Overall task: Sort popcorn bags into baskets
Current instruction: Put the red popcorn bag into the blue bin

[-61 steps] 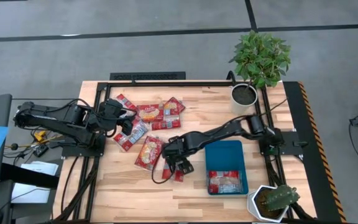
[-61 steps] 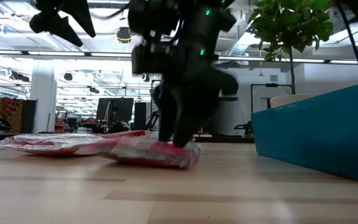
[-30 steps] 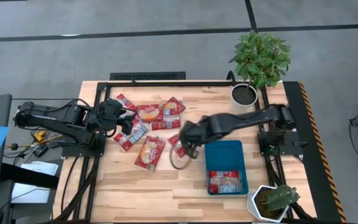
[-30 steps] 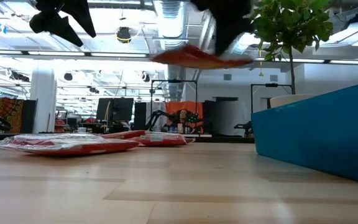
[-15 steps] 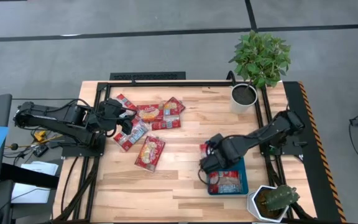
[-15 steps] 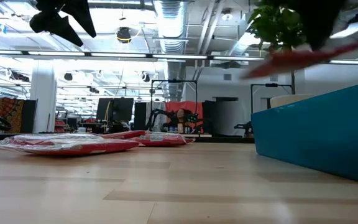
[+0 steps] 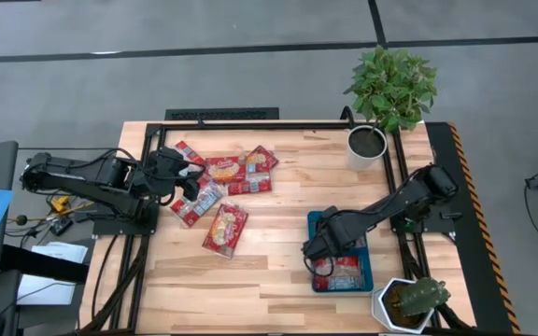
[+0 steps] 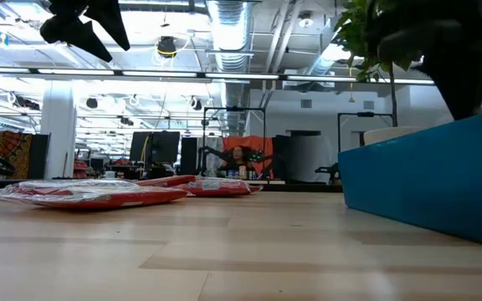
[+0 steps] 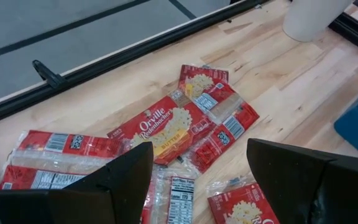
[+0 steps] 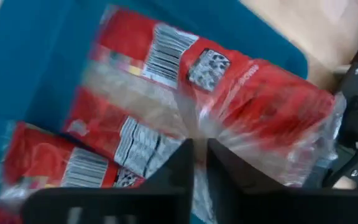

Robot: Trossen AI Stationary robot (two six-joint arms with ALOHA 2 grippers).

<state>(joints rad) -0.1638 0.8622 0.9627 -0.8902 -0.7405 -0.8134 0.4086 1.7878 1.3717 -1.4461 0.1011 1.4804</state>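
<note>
The pale wooden tabletop [image 7: 278,280] spreads wide beneath me, and directly under my right claw [image 7: 321,248] sits the shallow rectangular blue plastic tray [image 7: 361,222], where I judge the placing step to be in hand. My right claw's fingers [image 10: 194,163] are pressed together on a flat red crinkly popcorn packet with white barcode labels [image 10: 241,93], held just above another red packet [image 10: 73,168] already lying in the tray. Next, I judge, I must part my fingers, let it drop flat, then lift clear without dragging it. Half a second ago I was at the tray's left edge; now I am over its inside. Well off to the far side, the loose red packets [image 7: 224,172] lie beneath my waiting left claw [image 9: 197,180], fingers apart, which has not shifted.
</note>
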